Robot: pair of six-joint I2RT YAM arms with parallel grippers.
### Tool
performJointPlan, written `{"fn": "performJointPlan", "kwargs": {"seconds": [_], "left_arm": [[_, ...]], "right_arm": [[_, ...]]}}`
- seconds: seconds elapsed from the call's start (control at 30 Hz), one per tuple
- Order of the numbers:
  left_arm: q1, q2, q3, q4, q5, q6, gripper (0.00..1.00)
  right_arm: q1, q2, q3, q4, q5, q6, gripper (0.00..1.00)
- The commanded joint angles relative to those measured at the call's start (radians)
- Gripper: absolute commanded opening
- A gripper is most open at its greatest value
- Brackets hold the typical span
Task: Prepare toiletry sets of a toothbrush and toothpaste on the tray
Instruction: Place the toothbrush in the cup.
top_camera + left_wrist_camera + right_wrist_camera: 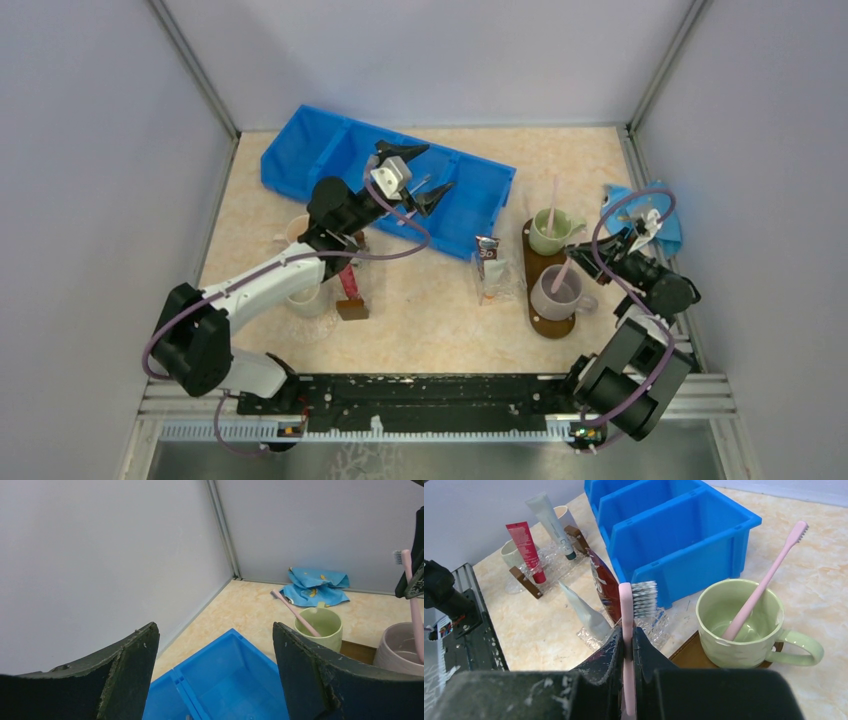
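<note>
Over the bin [300,150], left jaws gape; right jaws pinch toothbrush [625,607].

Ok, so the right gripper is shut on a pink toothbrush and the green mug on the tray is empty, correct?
Not quite: the green mug on the tray is not empty; the right wrist view shows a pink toothbrush standing in it. The right gripper is shut on a second pink toothbrush, as you said.

Three pink toothbrushes [764,582], four toothpaste tubes [526,547], one blue bin [684,555], one tray [689,652].
</note>
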Motion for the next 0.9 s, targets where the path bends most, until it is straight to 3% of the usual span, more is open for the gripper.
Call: {"fn": "performJointPlan", "kwargs": {"seconds": [0.0,0.53,0.67,0.87], "left_arm": [[0.013,-0.015,-0.008,-0.003,-0.025,0.015,0.88],[0.047,-0.011,0.003,-0.041,-0.023,0.005,0.88],[0.058,0.002,0.025,-0.083,-0.02,0.003,0.89],[0.09,0.04,0.086,-0.164,0.011,-0.042,0.95]], "right_arm": [[-0.008,0.006,-0.006,0.165,-0.085,-0.037,0.09],[-0.009,-0.032,0.008,0.164,-0.085,-0.017,0.42],[-0.008,-0.065,0.06,0.163,-0.082,0.043,0.56],[0.045,-0.037,0.186,0.164,-0.067,0.181,0.62]]}}
